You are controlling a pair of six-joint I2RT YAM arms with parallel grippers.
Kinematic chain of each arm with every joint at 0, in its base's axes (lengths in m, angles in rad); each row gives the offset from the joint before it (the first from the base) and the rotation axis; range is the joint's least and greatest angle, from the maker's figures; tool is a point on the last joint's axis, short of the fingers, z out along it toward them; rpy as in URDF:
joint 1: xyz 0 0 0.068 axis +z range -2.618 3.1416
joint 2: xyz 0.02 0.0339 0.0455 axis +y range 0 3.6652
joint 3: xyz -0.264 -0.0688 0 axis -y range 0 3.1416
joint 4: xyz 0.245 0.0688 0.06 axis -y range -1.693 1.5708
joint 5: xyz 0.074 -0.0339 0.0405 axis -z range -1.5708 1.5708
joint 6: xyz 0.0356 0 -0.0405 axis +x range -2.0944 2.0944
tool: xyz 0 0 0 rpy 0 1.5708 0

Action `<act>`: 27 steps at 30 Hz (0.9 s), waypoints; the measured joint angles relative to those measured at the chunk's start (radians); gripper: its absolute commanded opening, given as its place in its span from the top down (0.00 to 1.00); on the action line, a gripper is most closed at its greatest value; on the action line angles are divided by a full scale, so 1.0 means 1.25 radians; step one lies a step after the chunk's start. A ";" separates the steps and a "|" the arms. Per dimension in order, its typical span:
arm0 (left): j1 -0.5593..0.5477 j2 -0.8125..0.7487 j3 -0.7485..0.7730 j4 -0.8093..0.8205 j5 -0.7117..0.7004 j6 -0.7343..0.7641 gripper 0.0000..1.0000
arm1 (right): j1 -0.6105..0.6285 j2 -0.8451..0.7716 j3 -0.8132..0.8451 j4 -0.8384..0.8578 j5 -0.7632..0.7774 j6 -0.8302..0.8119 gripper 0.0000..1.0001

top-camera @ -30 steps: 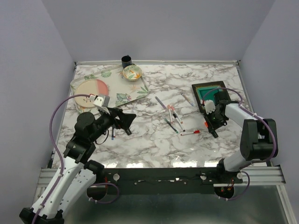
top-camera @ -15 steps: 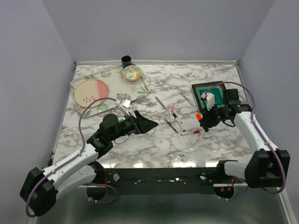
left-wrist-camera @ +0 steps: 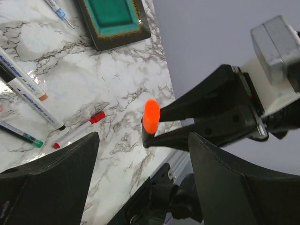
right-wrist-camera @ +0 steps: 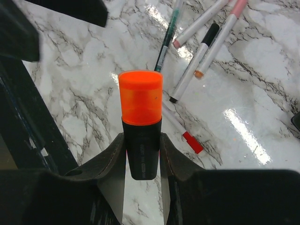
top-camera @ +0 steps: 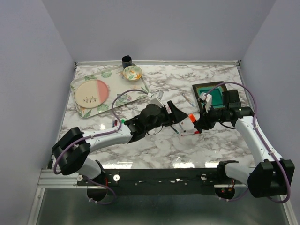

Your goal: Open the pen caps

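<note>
two grippers face each other above the middle of a marble surface (top-camera: 154, 147). we see the right gripper (right-wrist-camera: 142, 143) pinching a black highlighter (right-wrist-camera: 142, 159) by its body. its orange cap (right-wrist-camera: 140, 96) is on and pokes out past the fingertips. the left gripper (left-wrist-camera: 144, 137) is spread wide. in its wrist view the cap shows in the gap between the fingers, clear of both. below, loose pens lie on the surface: a thin pen with a red cap (right-wrist-camera: 192, 142), a green pen (right-wrist-camera: 166, 44) and white pens with orange and pink ends. a teal dish (top-camera: 210, 93) sits behind the right arm. at the far left, a floral tray (top-camera: 136, 93) carries a round plate (top-camera: 91, 92).
</note>
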 measured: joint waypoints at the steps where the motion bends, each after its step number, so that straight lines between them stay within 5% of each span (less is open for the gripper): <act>1: -0.010 0.028 0.029 -0.020 -0.020 -0.008 0.15 | 0.001 0.000 0.000 0.000 -0.001 0.000 1.00; 13: -0.077 0.194 0.211 -0.159 -0.136 -0.046 0.42 | 0.009 -0.015 0.000 0.001 -0.012 0.007 0.99; 19: -0.087 0.223 0.239 -0.160 -0.156 -0.049 0.83 | 0.009 -0.014 0.000 0.000 -0.012 0.008 0.99; 20: -0.087 0.223 0.240 -0.152 -0.156 -0.047 0.98 | 0.010 -0.014 0.000 0.000 -0.012 0.008 0.99; 27: -0.092 0.222 0.232 -0.123 -0.174 -0.052 1.00 | 0.014 -0.010 0.000 0.009 -0.012 0.007 0.99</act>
